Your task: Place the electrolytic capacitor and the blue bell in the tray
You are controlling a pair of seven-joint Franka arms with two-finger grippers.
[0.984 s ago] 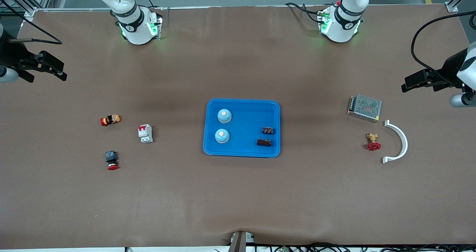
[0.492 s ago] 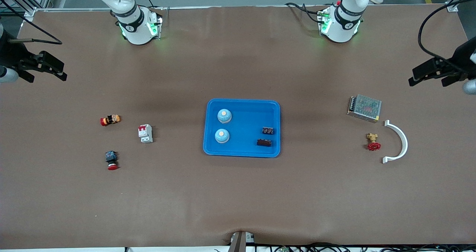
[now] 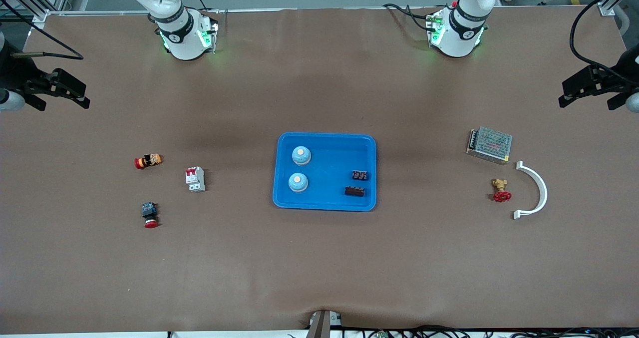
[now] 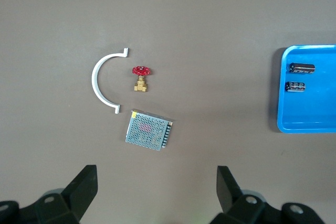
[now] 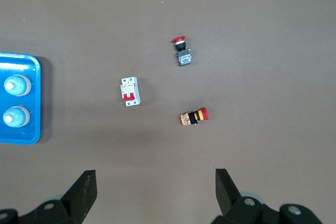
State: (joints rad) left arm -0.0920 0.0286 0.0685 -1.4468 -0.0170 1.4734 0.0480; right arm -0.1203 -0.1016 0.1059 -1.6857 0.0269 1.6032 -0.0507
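The tray (image 3: 324, 171) holds two bells (image 3: 301, 155) and two capacitors (image 3: 359, 175), well apart from both grippers. Left gripper (image 3: 594, 86) and right gripper (image 3: 56, 89) hang over opposite table (image 3: 319, 258) ends, fingers (image 4: 81, 190) spread wide, holding nothing.

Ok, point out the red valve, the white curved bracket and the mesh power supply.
red valve (image 3: 501, 196), front view, on its red handwheel.
white curved bracket (image 3: 542, 190), front view, middle of the arc.
mesh power supply (image 3: 490, 144), front view, its perforated top.

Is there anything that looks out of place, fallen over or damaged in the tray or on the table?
Nothing stands out. Two blue bells and two capacitors sit in the tray; left gripper and right gripper are open.
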